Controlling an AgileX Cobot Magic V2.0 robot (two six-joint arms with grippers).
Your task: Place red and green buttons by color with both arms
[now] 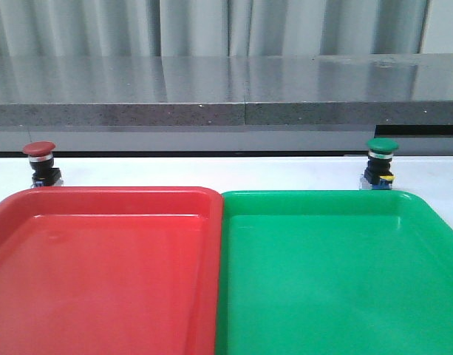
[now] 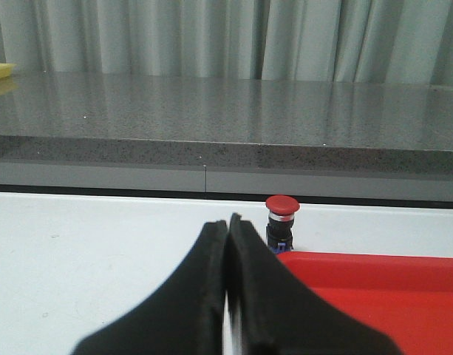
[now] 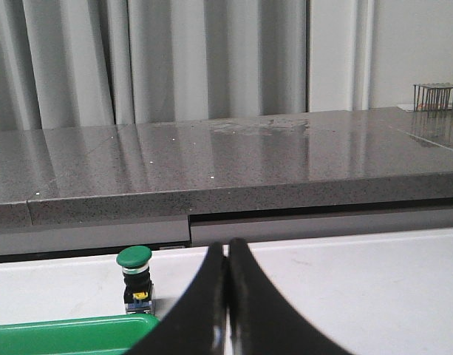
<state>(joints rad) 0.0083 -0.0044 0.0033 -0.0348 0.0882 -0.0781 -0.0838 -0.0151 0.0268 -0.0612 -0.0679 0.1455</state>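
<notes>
Front view is showing the red button (image 1: pixel 40 162) standing upright on the white worktop (image 1: pixel 211 171) just behind the red tray (image 1: pixel 100 266), the green button (image 1: pixel 380 160) likewise behind the green tray (image 1: pixel 344 274). Both pincers — left (image 2: pixel 227 229) and right (image 3: pixel 227 251) — are sitting pressed closed, so each should be opening wide before descending squarely over its button's cap.

No legible text or markings.
</notes>
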